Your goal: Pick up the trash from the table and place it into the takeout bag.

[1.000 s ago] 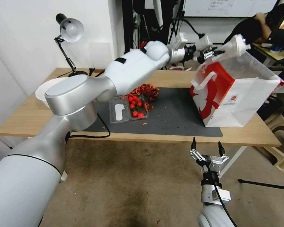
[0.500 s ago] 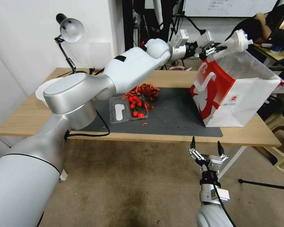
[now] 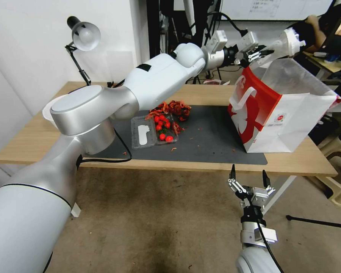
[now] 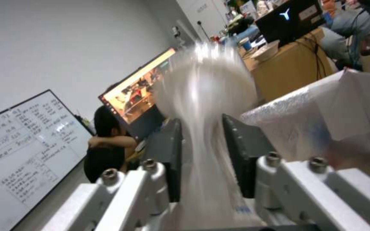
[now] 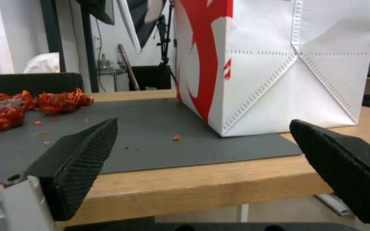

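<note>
Head view: long light-wood surface (image 3: 38,140) with dark grey mat, carrying upright white-and-red paper takeout bag (image 3: 276,117), mouth open to receive. Left hand (image 3: 258,54) raised over that mouth, opening around crumpled clear plastic bag (image 3: 288,42), apparently positioned for a drop inside. Clear plastic tray (image 3: 144,134) with round red pieces, and heap of red shells (image 3: 174,109), lying on mat, well apart from bag, not yet collected. Right hand (image 3: 248,177) parked below surface edge, released, fingers spread wide.

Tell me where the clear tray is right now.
In the head view, the tray lies open on the mat, left of the bag, red shells just behind it.
</note>
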Controlling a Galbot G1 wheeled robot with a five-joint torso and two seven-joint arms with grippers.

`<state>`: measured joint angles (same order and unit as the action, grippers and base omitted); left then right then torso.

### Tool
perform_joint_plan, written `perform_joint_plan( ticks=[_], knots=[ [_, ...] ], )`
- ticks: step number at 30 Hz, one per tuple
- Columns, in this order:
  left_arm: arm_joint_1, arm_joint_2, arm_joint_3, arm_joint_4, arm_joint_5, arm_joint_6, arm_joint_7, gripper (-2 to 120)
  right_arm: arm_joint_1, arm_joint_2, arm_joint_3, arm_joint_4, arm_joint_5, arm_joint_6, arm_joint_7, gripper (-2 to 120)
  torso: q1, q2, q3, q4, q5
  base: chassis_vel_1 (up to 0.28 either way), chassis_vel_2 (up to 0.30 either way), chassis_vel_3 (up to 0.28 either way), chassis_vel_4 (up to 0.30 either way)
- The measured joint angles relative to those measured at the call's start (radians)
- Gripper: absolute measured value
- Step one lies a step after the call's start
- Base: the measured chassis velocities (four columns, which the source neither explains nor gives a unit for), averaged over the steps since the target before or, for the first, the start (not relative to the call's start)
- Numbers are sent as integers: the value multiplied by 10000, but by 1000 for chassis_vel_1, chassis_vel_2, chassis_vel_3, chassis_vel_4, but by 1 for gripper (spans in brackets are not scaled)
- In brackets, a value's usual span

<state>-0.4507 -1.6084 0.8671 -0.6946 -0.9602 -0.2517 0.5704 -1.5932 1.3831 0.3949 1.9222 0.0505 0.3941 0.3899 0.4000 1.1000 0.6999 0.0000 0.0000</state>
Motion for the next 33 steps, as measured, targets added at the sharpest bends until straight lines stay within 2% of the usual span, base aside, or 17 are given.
perform_joint_plan(
  ticks=[2, 5, 8, 9, 12, 16, 18, 19, 20, 21, 22, 23, 26, 27, 29, 31, 33],
  knots=[
    [0, -1, 79, -82, -18, -18, -70, 39, 17, 7, -5, -6, -2, 5, -2, 100, 0, 0, 0, -1, 0, 0, 0, 0, 0],
    [1, 1, 130, -143, -17, -37, -179, 46, 25, 17, -6, -9, -5, 11, -3, 100, 0, 0, 0, 0, 0, 0, 0, 0, 0],
    [4, 1, 85, -122, 2, -42, -333, 62, -6, 28, -1, 6, -8, 19, -4, 100, 0, 0, 0, -2, 0, 0, 0, 0, 0],
    [4, 1, 85, -122, 2, -42, -333, 62, -6, 28, -1, 6, -8, 19, -4, 100, 0, 0, 0, -2, 0, 0, 0, 0, 0],
    [-40, 11, -242, -81, 59, 49, -455, 75, -35, 13, 21, 50, -12, 19, -4, 100, 0, 0, 1, 2, -1, 0, 0, 0, 0],
    [-60, 8, -377, -226, 26, 145, -495, 85, -39, 8, 20, 86, -17, 1, -4, 100, -1, 0, 1, 1, -1, 0, 0, 0, 0],
    [26, 50, -482, -531, -50, 224, -575, 96, -52, 1, 20, 120, -39, -28, -6, 100, 0, 1, 0, -5, 1, 0, 0, 0, 0],
    [120, 218, -489, -716, -100, 285, -639, 98, -73, -1, 23, 142, -43, -43, -6, 100, -1, 1, -1, -18, 4, 0, 0, 0, 0],
    [120, 218, -489, -716, -100, 285, -639, 98, -73, -1, 23, 142, -43, -43, -6, 100, -1, 1, -1, -18, 4, 0, 0, 0, 0],
    [232, 530, -505, -874, -147, 328, -714, 99, -98, -8, 34, 150, -51, -57, -6, 100, -2, 1, 0, -20, 5, 0, 0, 0, 0],
    [436, 1166, -563, -1144, -204, 370, -845, 100, -120, -24, 58, 162, -69, -74, -4, 100, -1, 0, 1, -9, 1, 0, 0, 0, 0],
    [436, 1166, -563, -1144, -204, 370, -845, 100, -120, -24, 58, 162, -69, -74, -4, 100, -1, 0, 1, -9, 1, 0, 0, 0, 0],
    [998, 2451, -964, -1588, -180, 389, -926, 100, -142, -27, 39, 188, -110, -134, -4, 100, 0, 0, 1, 14, -10, 0, 0, 0, 0],
    [998, 2451, -964, -1588, -180, 389, -926, 100, -142, -27, 39, 188, -110, -134, -4, 100, 0, 0, 1, 14, -10, 0, 0, 0, 0],
    [1360, 3160, -1309, -2000, -161, 408, -996, 100, -155, -38, 7, 190, -151, -167, -4, 100, 0, 0, 1, 10, -10, 0, 0, 0, 0],
    [1497, 3397, -1446, -2201, -161, 442, -1040, 100, -165, -46, 4, 194, -158, -179, -4, 100, 0, 0, 1, 3, -5, 0, 0, 0, 0],
    [1872, 3924, -1778, -2650, -169, 487, -1153, 100, -201, -67, 0, 222, -171, -209, -4, 100, -1, 1, 1, -7, -1, 0, 0, 0, 0]
  ],
)
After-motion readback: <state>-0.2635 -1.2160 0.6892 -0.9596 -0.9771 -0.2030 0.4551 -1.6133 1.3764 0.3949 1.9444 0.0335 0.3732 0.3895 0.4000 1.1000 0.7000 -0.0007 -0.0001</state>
